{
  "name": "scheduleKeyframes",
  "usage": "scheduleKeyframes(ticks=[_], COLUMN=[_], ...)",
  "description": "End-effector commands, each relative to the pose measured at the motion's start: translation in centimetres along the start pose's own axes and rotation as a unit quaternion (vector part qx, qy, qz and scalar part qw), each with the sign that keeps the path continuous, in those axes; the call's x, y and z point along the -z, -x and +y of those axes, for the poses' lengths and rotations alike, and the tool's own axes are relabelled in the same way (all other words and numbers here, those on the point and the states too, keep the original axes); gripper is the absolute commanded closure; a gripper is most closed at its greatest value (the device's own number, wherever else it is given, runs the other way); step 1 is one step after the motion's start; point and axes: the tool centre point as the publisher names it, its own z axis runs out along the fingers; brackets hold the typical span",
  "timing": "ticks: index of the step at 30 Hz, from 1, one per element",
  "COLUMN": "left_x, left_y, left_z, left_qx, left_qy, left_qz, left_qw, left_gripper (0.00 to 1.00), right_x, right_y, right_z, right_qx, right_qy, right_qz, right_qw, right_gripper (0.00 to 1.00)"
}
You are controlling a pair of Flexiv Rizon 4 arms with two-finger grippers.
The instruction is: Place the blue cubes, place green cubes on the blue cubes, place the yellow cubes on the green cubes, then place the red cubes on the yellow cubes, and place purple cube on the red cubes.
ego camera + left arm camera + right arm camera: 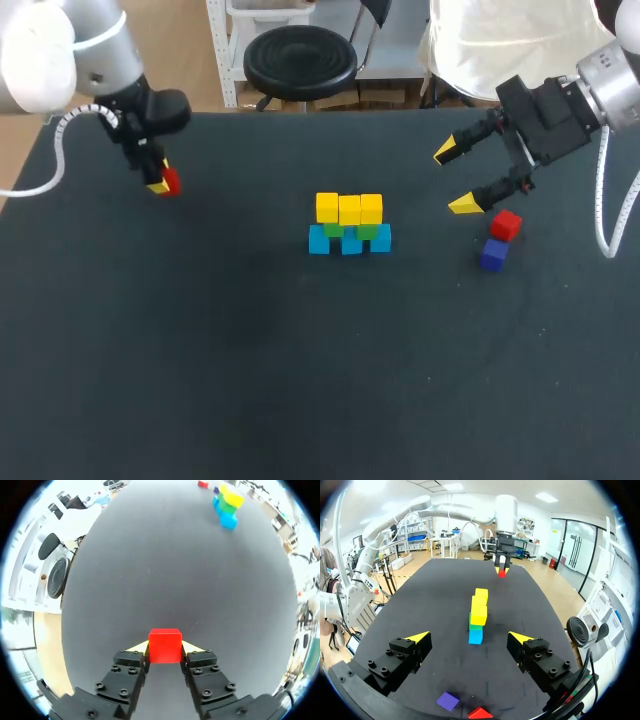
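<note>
Two green cubes (333,230) are all I can count in the head view, and only as slivers. They sit wedged between the row of three blue cubes (350,243) on the table (200,350) and the three yellow cubes (349,208) on top, which cover most of them. In the right wrist view the stack (478,615) is seen end-on, so the nearest cube of each colour hides most of those behind it.

On my left, the left gripper (158,183) hangs over the table's far left part, well apart from the stack. Its fingers are clamped on a red cube (165,645) from both sides. The left wrist view shows that cube's top and front, with the yellow tips showing on either side of it. I cannot tell whether the cube touches the table.

The right gripper (455,178) hovers to the right of the stack, fingers spread wide with nothing held. Just beside its nearer tip a second red cube (506,224) lies on the table, and the purple cube (493,254) is right next to it; I cannot tell whether they touch. In the right wrist view both lie under the gripper, the red one cut off so only a corner shows.
</note>
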Motion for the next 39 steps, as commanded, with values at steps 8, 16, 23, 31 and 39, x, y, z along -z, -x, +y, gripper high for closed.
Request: scheduleKeyframes(ticks=[8, 16, 23, 31, 39], left_x=[7.0, 8.9, 10.3, 11.5, 11.1], left_y=[3.8, 5.7, 7.0, 9.8, 11.2], left_z=[-8.3, -13.2, -16.0, -16.7, -17.9], left_qx=[0.012, -0.062, -0.075, -0.092, -0.122], left_qy=[0.079, 0.024, 0.019, 0.033, 0.021], left_qz=[-0.041, 0.015, -0.008, -0.029, 0.002], left_qw=[0.996, 0.998, 0.997, 0.995, 0.992], left_gripper=[1.00, 1.00, 1.00, 1.00, 1.00], right_x=[0.0, 0.0, 0.0, 0.0, 0.0], right_y=[0.0, 0.0, 0.0, 0.0, 0.0], right_z=[0.0, 0.0, 0.0, 0.0, 0.0], right_qx=[0.000, 0.000, 0.000, 0.000, 0.000], right_qy=[0.000, 0.000, 0.000, 0.000, 0.000], right_qz=[-0.001, -0.001, -0.001, -0.001, -0.001], right_qw=[1.000, 1.000, 1.000, 1.000, 1.000], right_gripper=[0.00, 0.00, 0.00, 0.00, 0.00])
